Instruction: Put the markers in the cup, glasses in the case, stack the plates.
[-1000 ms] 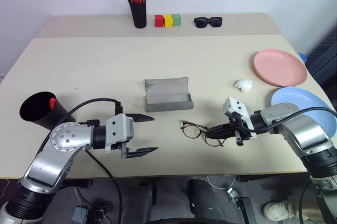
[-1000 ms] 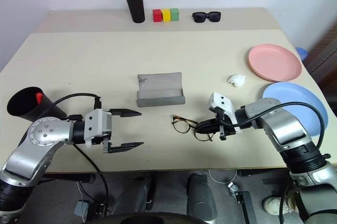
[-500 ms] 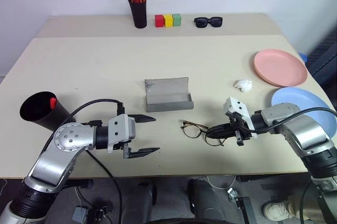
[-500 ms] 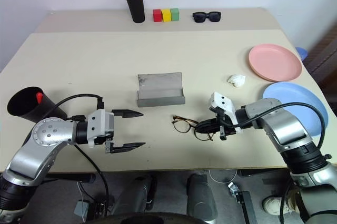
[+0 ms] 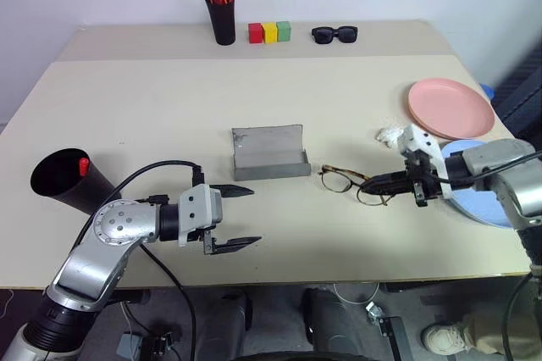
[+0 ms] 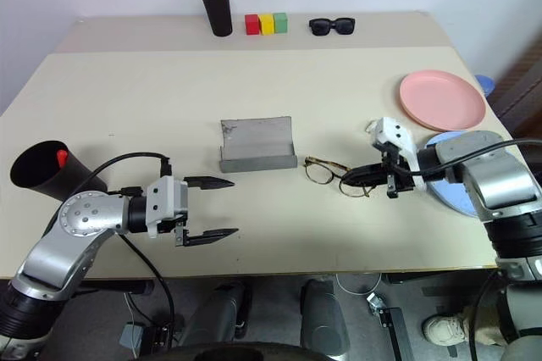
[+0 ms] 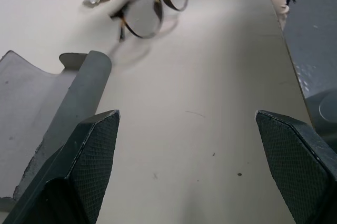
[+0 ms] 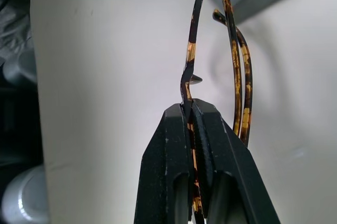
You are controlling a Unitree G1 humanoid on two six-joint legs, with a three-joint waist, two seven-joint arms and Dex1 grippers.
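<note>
My right gripper (image 5: 378, 183) is shut on one lens rim of the thin wire-framed glasses (image 5: 341, 180), which hang just above the table, right of the case. In the right wrist view the fingertips (image 8: 192, 116) pinch the mottled frame (image 8: 237, 50). The grey case (image 5: 269, 153) lies open at mid-table. My left gripper (image 5: 250, 215) stands open and empty in front of the case, with its fingers (image 7: 87, 150) wide apart. A red-capped marker (image 5: 84, 165) sits in the black cup (image 5: 52, 176) at the left. The pink plate (image 5: 450, 108) lies at the right, and my right arm partly covers the blue plate (image 5: 476, 207) in front of it.
A white crumpled wad (image 5: 390, 134) lies between the glasses and the pink plate. Along the far edge stand a black holder of orange pens (image 5: 223, 15), three coloured blocks (image 5: 269, 33) and black sunglasses (image 5: 334, 35).
My right gripper has lifted the glasses off the table and carried them right and slightly back. The left gripper has kept still and open.
</note>
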